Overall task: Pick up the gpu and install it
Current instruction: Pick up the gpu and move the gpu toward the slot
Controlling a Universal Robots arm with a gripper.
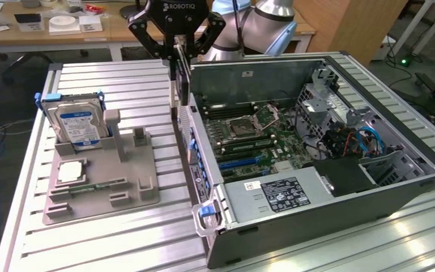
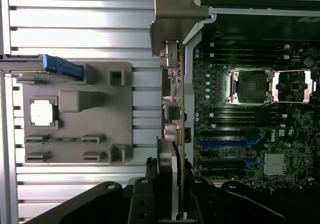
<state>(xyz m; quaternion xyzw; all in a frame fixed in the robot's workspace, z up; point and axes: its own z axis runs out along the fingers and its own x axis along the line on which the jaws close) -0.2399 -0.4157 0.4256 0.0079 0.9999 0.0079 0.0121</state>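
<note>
While claw (image 1: 179, 52) pinches its upper edge, gpu (image 1: 177, 85) hangs upright beneath, at computer case (image 1: 323, 218) edge.

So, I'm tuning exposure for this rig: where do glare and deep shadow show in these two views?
Exterior view: glare streaks the table toward the exterior view's right, while the computer case interior looks darker. Wrist view: the table slats wash out pale, and the pincer holding the gpu reads near-black.

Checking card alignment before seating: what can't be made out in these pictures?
- Exterior view: the gpu, edge-on in the gripper, shows neither its faces nor its connector edge.
- Wrist view: the gpu is also edge-on; the hard drive is cut off by the picture edge.
</note>
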